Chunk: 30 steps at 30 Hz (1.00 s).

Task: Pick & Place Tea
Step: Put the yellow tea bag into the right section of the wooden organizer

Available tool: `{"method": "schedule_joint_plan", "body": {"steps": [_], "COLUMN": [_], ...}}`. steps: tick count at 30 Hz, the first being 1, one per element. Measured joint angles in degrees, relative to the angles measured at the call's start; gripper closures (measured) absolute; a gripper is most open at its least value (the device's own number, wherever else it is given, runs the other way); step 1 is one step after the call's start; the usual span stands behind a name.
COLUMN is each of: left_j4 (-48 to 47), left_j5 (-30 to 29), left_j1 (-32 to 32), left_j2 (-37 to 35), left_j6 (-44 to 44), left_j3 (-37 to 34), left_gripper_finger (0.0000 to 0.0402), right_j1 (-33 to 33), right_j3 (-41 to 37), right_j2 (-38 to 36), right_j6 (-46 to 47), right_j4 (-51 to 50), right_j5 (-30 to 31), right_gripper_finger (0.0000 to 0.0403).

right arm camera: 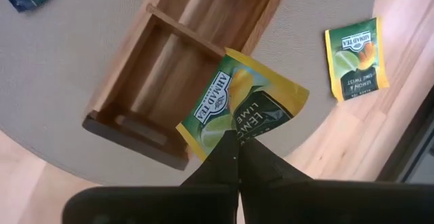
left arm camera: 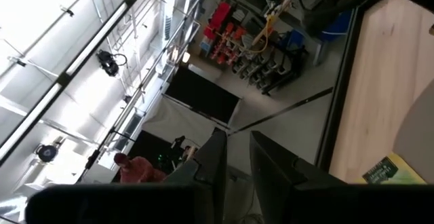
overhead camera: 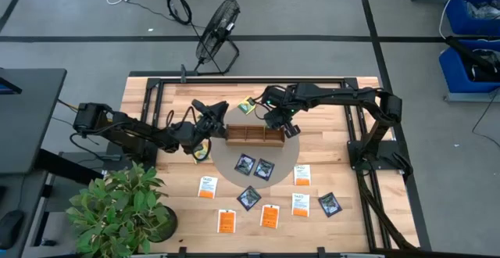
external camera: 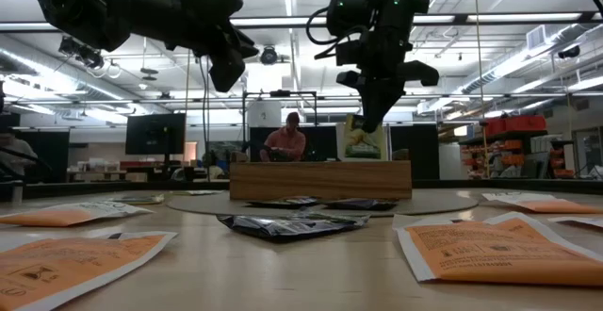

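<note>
While hanging upright, yellow-green packet (right arm camera: 241, 105) faces tray (right arm camera: 135, 125)

Left gripper (overhead camera: 209, 116) tips: lost among dark links from above.
Yellow-green packet (right arm camera: 242, 110) edge: partly hidden between right gripper (right arm camera: 237, 149) fingers.
Yellow packet (overhead camera: 201, 152) under the left arm: mostly covered.
Orange packets (external camera: 490, 248) in the low view: cut by frame edges.
</note>
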Motion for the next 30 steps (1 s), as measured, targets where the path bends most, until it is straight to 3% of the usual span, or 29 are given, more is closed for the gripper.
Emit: {"method": "schedule_joint_plan", "body": {"steps": [30], "left_j4": [-6.7], "left_j5": [-7.9], "left_j1": [-3.8], "left_j2": [0.0], "left_j6": [-1.6], "left_j3": [0.0], "left_gripper_finger": [0.0330], "right_j1": [2.8], "right_j3": [0.0], "right_j2": [4.6], "right_j6": [5.1], "right_j4": [-2.0], "right_j5": [5.1], "right_gripper_finger": [0.0394]}}
